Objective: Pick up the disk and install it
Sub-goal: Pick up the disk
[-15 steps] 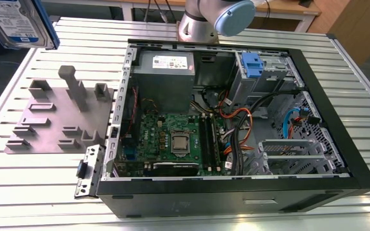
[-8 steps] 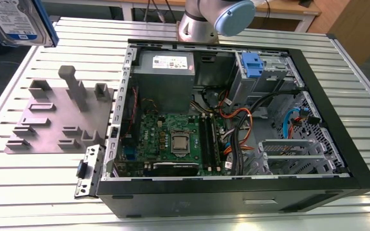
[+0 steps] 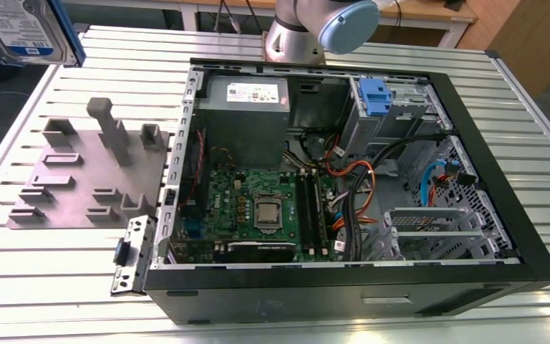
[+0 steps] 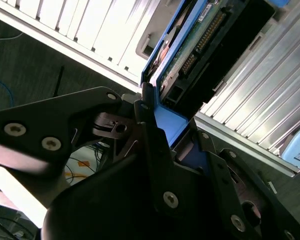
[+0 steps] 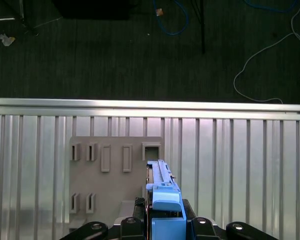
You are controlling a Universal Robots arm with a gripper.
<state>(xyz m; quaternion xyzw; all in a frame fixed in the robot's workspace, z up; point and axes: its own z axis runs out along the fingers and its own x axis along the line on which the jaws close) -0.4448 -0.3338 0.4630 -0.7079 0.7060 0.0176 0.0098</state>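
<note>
The hand (image 5: 165,223) is closed on the disk (image 5: 161,192), pressing its blue rails from both sides. In the exterior view the disk (image 3: 22,32) is held up in the air at the far side on the exterior view's left, with free room around its edges, well apart from the open computer case (image 3: 351,297). Under it lie the ribbed metal bench (image 3: 26,287) and the gray fixture plate (image 3: 74,186), and beyond the bench's edge rail is dark floor (image 5: 115,50) with loose cables
</note>
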